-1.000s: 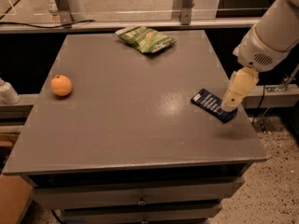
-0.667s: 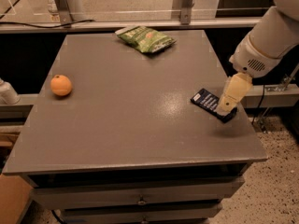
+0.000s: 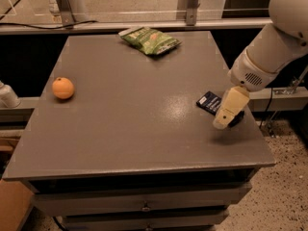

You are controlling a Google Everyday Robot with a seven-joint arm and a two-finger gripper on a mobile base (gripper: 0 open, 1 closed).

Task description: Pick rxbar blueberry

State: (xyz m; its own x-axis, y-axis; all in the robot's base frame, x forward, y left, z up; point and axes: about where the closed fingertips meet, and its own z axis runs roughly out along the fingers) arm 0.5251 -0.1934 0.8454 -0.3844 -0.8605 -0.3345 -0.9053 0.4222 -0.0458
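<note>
**Approach step of the pick.** We are finding the small flat dark navy-blue bar wrapper with white lettering, the rxbar blueberry (image 3: 209,101), lying flat near the right edge of the grey tabletop (image 3: 134,129), right of centre in the frame. The cream-coloured gripper (image 3: 230,110) is hanging from the white robot arm (image 3: 269,47), which is entering from the upper right. It is pointing down over the bar's right end and hiding part of it. We cannot tell whether it is touching the wrapper, but it is open and not closed on anything. We are judging that the next move calls for settling squarely across the bar's narrow width, closing on it and lifting. The green crinkled snack bag (image 3: 150,39) at upper centre and the round orange fruit (image 3: 63,88) at left are lying well apart from the bar.
</note>
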